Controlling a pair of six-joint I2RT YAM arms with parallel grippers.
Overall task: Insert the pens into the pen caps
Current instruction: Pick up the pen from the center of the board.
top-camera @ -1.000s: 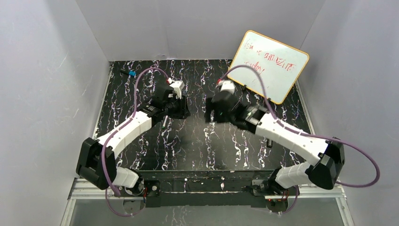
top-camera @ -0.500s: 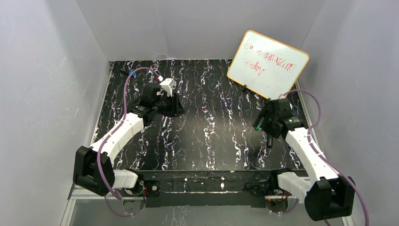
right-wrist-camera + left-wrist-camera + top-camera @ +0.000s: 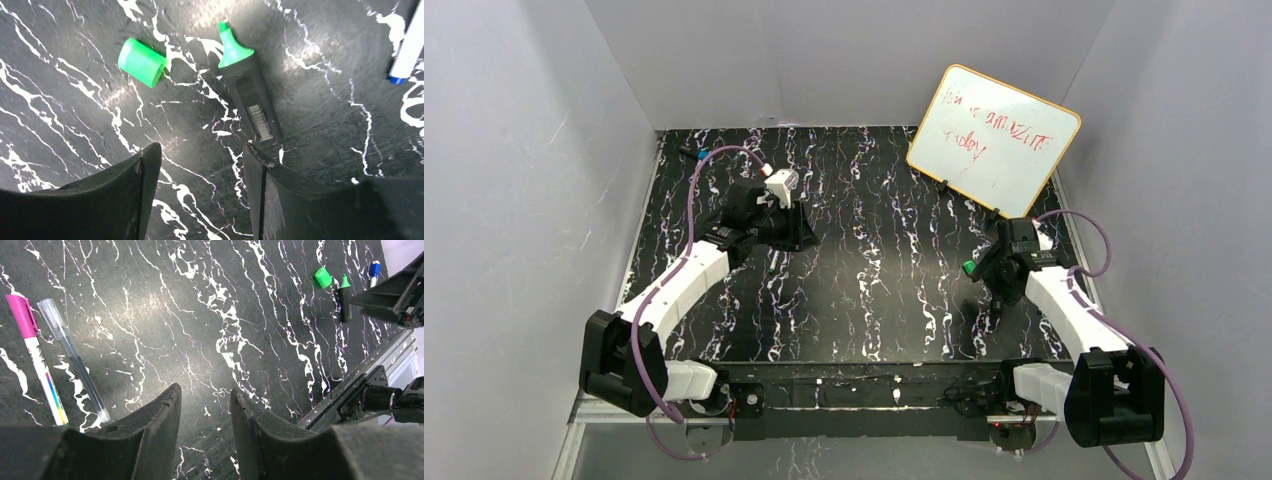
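A green cap (image 3: 142, 62) lies on the black marbled table beside a black marker with a green tip (image 3: 247, 85). My right gripper (image 3: 202, 155) is open and empty just short of them, its right finger next to the marker's rear end. A white pen with a blue end (image 3: 407, 50) lies further right. In the top view the cap (image 3: 969, 267) shows by the right gripper (image 3: 986, 275). My left gripper (image 3: 204, 390) is open and empty over bare table. A white pen with a pink cap (image 3: 37, 375) and a slim clear pen (image 3: 75, 365) lie to its left.
A whiteboard (image 3: 994, 140) with red writing leans at the back right. Grey walls enclose the table on three sides. The table's metal front edge (image 3: 360, 380) and the right arm (image 3: 395, 295) show in the left wrist view. A small object (image 3: 689, 154) lies at the back left.
My right arm has swung from the table's middle to the right side and come down by the green cap and marker. My left arm has shifted slightly left.
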